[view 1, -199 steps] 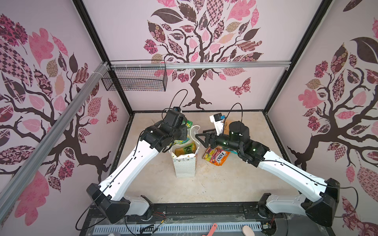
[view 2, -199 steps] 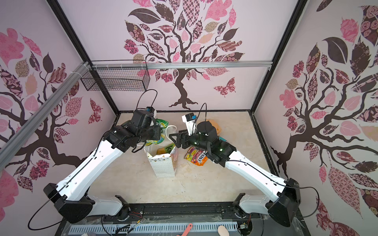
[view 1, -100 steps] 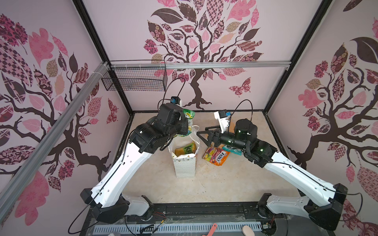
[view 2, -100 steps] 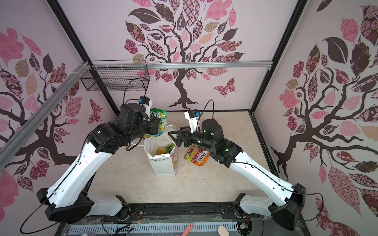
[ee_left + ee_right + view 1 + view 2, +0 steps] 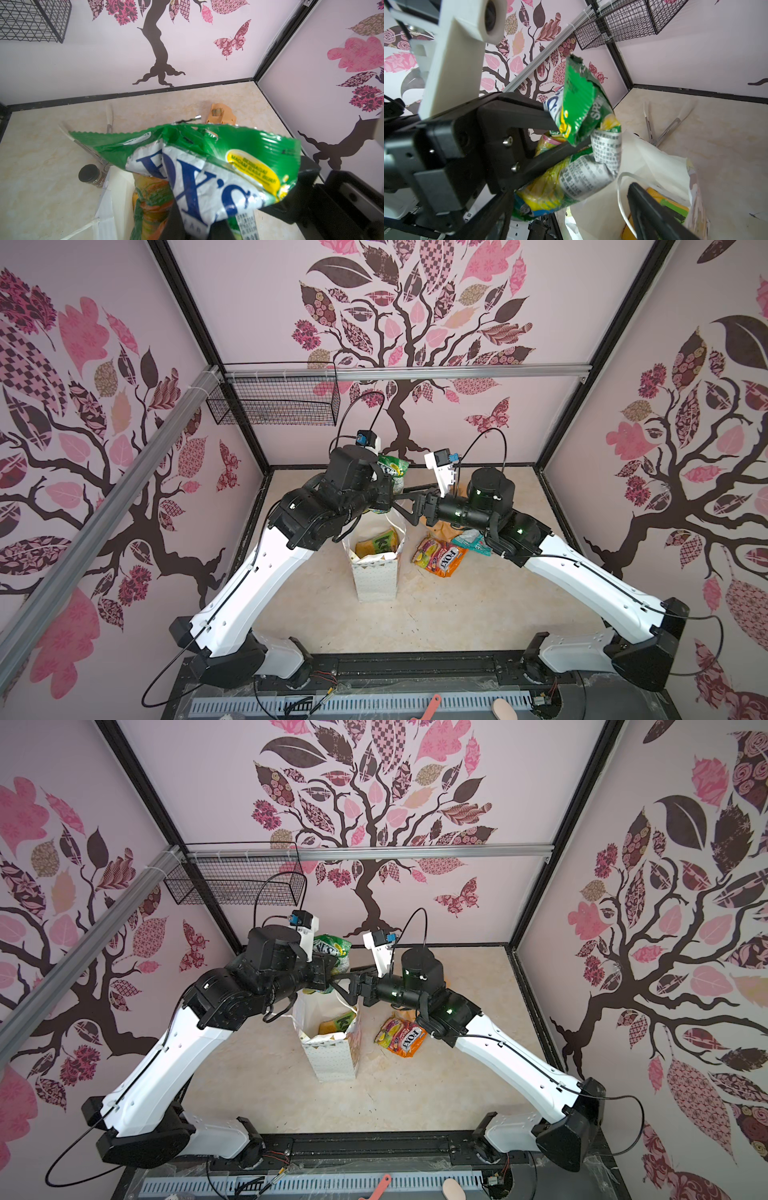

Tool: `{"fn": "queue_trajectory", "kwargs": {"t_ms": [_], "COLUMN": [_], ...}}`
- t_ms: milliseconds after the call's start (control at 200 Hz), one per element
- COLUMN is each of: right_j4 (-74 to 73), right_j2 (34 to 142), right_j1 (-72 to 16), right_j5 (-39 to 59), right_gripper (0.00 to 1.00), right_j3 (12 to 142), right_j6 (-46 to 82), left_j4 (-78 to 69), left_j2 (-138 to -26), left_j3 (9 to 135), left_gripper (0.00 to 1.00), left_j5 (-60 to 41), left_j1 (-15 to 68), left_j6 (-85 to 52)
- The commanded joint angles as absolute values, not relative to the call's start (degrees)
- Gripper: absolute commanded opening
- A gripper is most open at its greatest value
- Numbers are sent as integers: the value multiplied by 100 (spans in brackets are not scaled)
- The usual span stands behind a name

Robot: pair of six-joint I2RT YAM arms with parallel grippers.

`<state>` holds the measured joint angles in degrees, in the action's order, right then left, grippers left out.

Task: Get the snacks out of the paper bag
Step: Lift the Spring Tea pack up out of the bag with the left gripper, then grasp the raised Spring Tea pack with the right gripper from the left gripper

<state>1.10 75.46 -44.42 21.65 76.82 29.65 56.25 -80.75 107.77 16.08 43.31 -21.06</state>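
our left pincer [image 5: 566,135]: clamped on green packet [image 5: 207,176] | paper bag [image 5: 376,576]: just below it | our right pincer [image 5: 401,501]: spread apart, alongside

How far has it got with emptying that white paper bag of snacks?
Done: an orange-red crinkly packet, a teal packet and a tan-orange packet lie out on the table, outside the white paper bag. In hand: the left pincer holds a green crinkly packet above the bag. Left: at least one yellow-green packet inside.
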Motion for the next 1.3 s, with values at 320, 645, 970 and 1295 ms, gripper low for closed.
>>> {"fn": "queue_trajectory", "kwargs": {"t_ms": [320, 645, 970, 1295], "right_j4": [-321, -362, -127, -176], "right_j2": [7829, 7834, 7591, 7410], "right_j1": [-4491, -4494, -4491, -4495], "right_j5": [2910, 2643, 1901, 1751], "right_gripper": [87, 33, 0, 0], "right_j3": [7695, 7679, 7637, 7808], "right_j6": [3233, 3231, 3003, 2848], "left_j4": [5083, 5042, 4666, 3346], "left_j2": [-8163, -8055, -7741, -6591], "left_j3": [10893, 10809, 10469, 9279], "left_gripper": [0, 0, 33, 67], "left_j5": [1439, 1289, 1296, 916], "left_j1": [4368, 4371, 4370, 4372], "left_j6": [-2268, -2394, -2172, -1565]}}
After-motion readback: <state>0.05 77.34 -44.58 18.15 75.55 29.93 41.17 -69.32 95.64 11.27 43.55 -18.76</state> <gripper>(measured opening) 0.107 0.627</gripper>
